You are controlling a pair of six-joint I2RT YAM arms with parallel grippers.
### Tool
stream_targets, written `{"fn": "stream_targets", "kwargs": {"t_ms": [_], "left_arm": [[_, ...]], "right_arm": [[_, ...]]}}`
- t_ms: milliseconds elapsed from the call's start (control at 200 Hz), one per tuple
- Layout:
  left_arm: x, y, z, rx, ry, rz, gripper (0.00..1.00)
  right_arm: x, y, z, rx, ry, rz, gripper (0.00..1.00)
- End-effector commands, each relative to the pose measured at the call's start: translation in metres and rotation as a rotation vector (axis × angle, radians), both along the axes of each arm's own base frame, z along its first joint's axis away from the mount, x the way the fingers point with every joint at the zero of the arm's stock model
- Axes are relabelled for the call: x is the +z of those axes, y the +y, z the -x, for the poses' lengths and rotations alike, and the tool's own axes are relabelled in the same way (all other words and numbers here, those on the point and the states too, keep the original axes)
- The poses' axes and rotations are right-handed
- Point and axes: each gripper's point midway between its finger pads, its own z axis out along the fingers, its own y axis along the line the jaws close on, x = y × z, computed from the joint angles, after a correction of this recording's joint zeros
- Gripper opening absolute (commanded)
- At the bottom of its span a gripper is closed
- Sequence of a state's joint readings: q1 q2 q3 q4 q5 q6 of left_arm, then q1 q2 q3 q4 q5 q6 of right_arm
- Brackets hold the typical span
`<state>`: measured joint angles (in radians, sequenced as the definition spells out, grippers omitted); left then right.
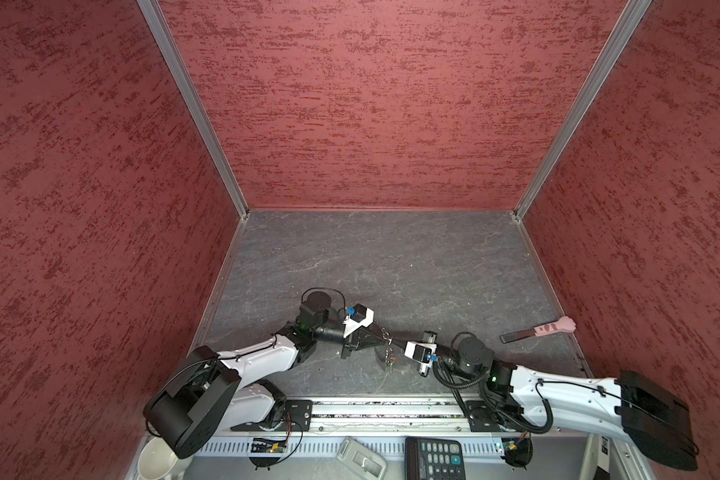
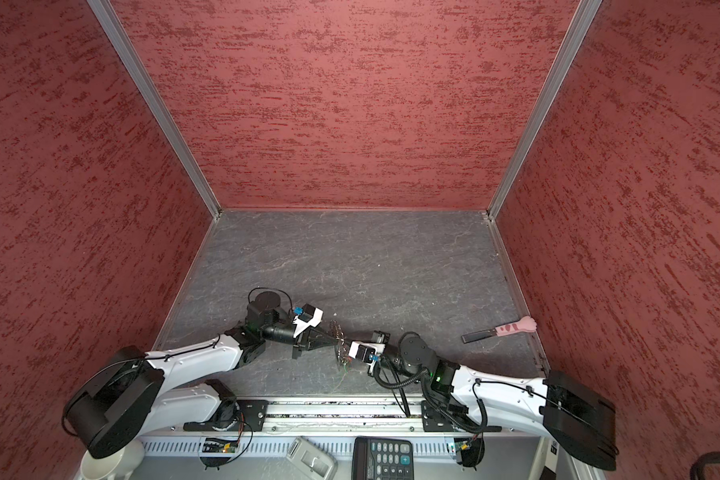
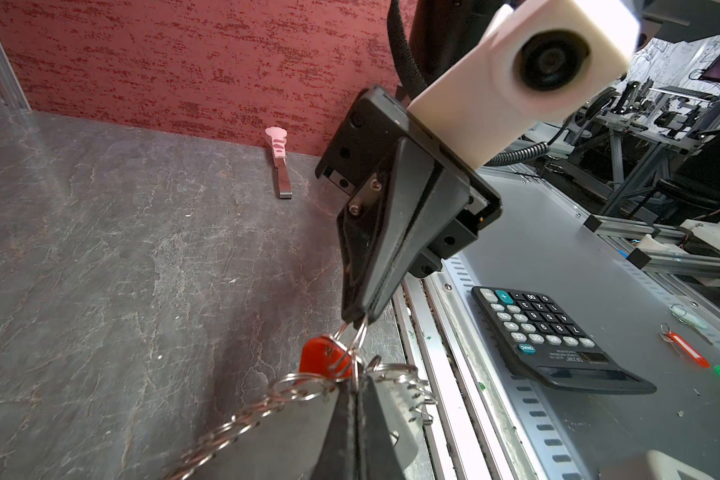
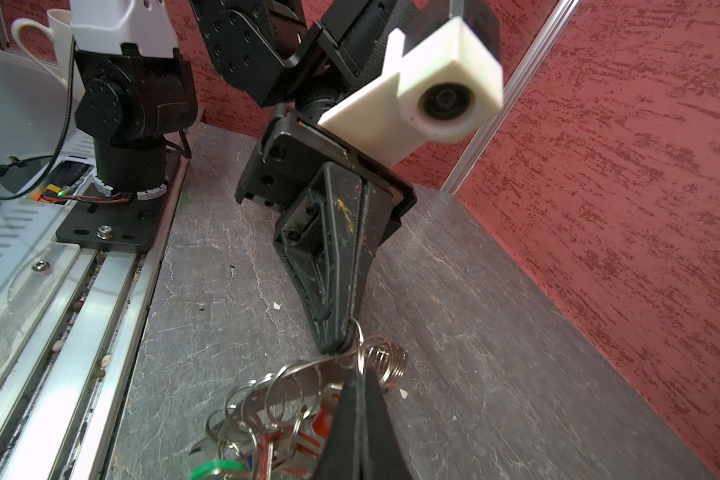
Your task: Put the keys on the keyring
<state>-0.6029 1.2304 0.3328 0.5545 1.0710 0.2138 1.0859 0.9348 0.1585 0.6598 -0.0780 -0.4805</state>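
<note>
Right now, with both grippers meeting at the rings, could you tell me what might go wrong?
1. The right gripper pinches only a thin wire ring of the red-tagged key at its very tips; it could slip out.
2. The left gripper sits tip to tip with it, so the two may collide.
3. The keyring chain hangs loose and could snag.

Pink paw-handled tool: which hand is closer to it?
Right, narrowly. The hands meet tip to tip mid-table: the left hand grips the keyring, the right hand the keys. The right hand lies toward the tool, the left beyond it.
</note>
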Motion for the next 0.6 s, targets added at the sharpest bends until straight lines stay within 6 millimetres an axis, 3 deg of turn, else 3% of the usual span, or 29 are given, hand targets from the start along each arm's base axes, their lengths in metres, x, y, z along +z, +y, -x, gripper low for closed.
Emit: {"fn": "stream_targets", "kwargs": {"t_ms": [0,145,381,591], "left_arm": [[0.012,-0.002,-0.006,0.005,-0.035,0.027,0.00],[0.009,-0.002,-0.009,0.023,-0.035,0.016,0.00],[0.001,-0.005,-0.014,0.046,-0.043,-0.025,0.00],[-0.002,-0.006,-0.013,0.050,-0.067,-0.036,0.00]], "right_arm": [[-0.010,-0.002,-0.008,-0.050,-0.037,0.091,0.00],[-0.013,-0.001,-0.007,-0.051,-0.025,0.111,0.00],[-0.010,0.008,0.002,0.003,0.080,0.115,0.08],[-0.001,0.005,0.014,0.041,0.160,0.098,0.25]]}}
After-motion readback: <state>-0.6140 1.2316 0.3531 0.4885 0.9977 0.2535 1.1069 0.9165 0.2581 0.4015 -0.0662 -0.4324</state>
